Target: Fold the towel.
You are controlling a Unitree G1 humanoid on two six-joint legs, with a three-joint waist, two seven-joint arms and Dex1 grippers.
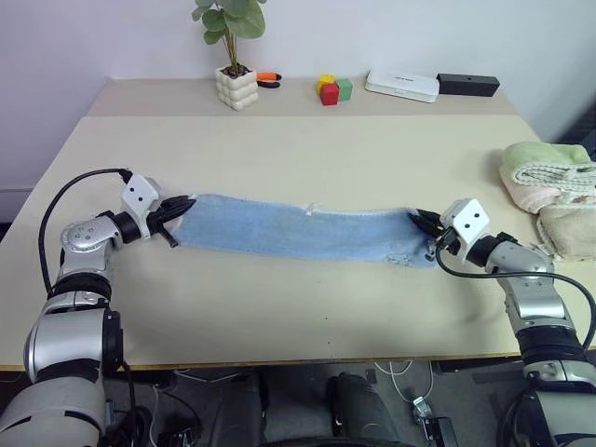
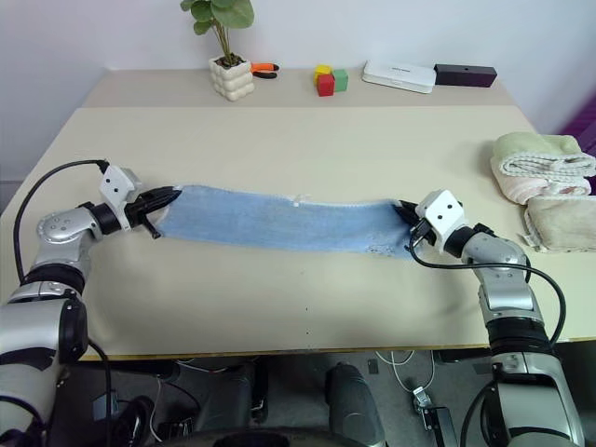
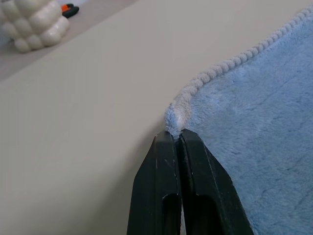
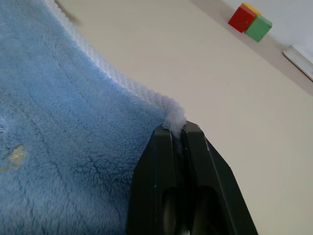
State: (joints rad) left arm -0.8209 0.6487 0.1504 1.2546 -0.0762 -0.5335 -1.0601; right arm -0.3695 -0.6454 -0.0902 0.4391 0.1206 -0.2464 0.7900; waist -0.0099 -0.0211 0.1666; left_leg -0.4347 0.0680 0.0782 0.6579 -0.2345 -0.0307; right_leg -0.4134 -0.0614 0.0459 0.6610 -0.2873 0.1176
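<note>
Blue terry towel [image 1: 298,231] lay stretched as a narrow band across the middle of the table [image 1: 307,158], apparently folded lengthwise once. Left gripper [image 1: 182,209] was clamped on the cream-edged corner at one end, right gripper [image 1: 425,223] pinched tight on the other end. Judged partway: ends not yet brought together

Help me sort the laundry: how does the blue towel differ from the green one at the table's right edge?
The blue towel is stretched into a long flat strip, while the green towel sits folded on a stack. The blue towel is pinched at each end by the left gripper and right gripper; the green towel lies untouched. Both are fluffy and rest on the table.
</note>
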